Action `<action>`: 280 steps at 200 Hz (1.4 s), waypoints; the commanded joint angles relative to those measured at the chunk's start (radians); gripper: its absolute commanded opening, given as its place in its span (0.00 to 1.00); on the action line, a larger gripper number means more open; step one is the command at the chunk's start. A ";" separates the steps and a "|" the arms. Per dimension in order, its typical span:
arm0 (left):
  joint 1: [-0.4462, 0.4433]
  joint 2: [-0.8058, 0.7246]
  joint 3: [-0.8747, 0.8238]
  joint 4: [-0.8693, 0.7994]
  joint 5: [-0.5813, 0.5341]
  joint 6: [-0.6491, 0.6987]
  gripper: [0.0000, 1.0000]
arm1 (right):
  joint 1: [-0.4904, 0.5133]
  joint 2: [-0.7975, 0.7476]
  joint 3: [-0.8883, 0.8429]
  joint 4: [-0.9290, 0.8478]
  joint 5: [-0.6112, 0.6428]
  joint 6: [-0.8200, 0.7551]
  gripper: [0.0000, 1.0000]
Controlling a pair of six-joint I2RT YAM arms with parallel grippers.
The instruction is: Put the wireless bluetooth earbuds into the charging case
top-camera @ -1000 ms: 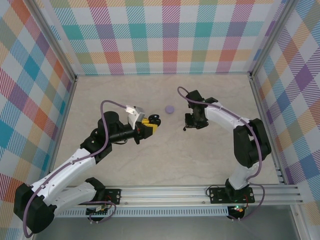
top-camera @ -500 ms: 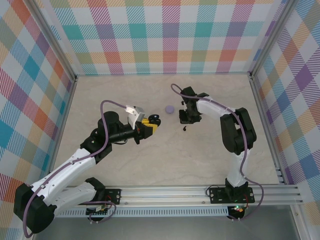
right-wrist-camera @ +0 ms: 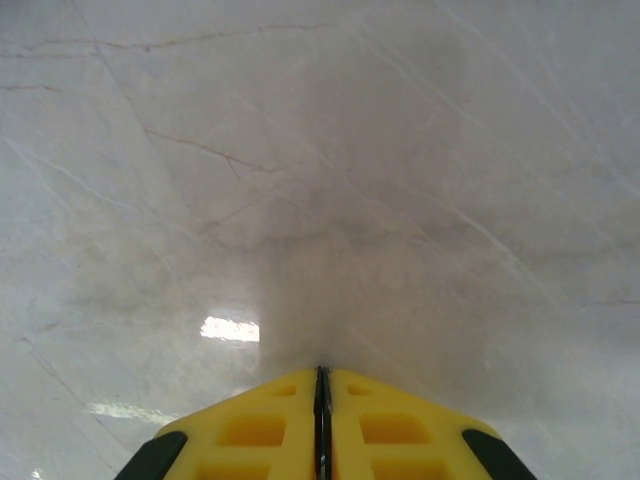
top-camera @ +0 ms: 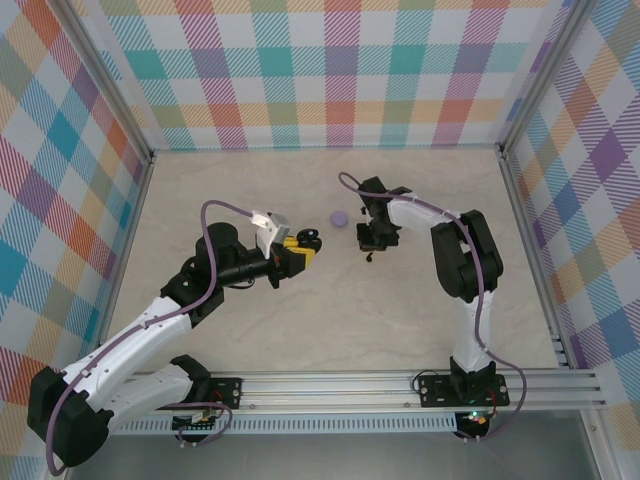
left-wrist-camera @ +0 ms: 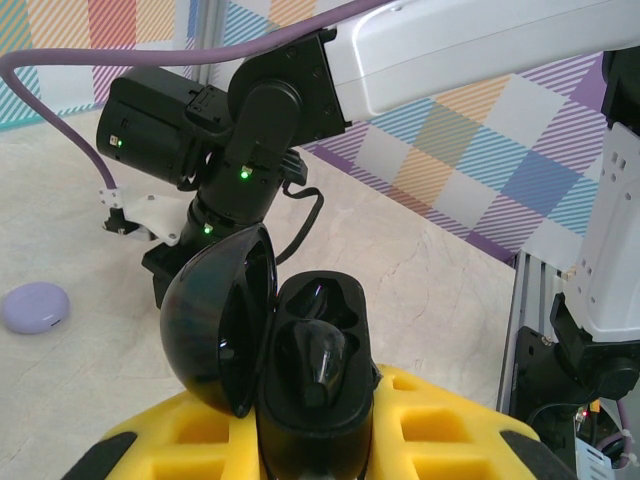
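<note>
Charging case [left-wrist-camera: 310, 340] gripped open in my left pincer [left-wrist-camera: 318, 425], lower centre of the left wrist frame.
My yellow fingers [left-wrist-camera: 470, 428] clamp the black case upright, lid swung left; a black earbud [left-wrist-camera: 322, 358] appears seated in its well. From above, my right pincer [top-camera: 372, 245] points down at the table [top-camera: 400, 310] just right of centre, fingertips pressed together on nothing visible. A lavender puck [top-camera: 339, 217] lies between the pincers, slightly higher.

Charging case [left-wrist-camera: 312, 370] base cut off below, right tool [right-wrist-camera: 322, 388] pads cropped
</note>
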 commanded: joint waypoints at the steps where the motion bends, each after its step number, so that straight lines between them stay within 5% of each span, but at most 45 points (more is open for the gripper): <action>1: -0.015 -0.016 -0.002 0.015 0.008 -0.010 0.05 | -0.005 -0.002 0.006 -0.062 0.034 -0.017 0.13; 82: -0.016 -0.014 -0.001 0.023 0.012 -0.012 0.05 | -0.005 -0.062 -0.076 -0.128 0.067 -0.011 0.14; 280: -0.016 -0.010 -0.004 0.032 0.011 -0.020 0.05 | 0.020 -0.189 -0.155 -0.081 -0.071 -0.053 0.18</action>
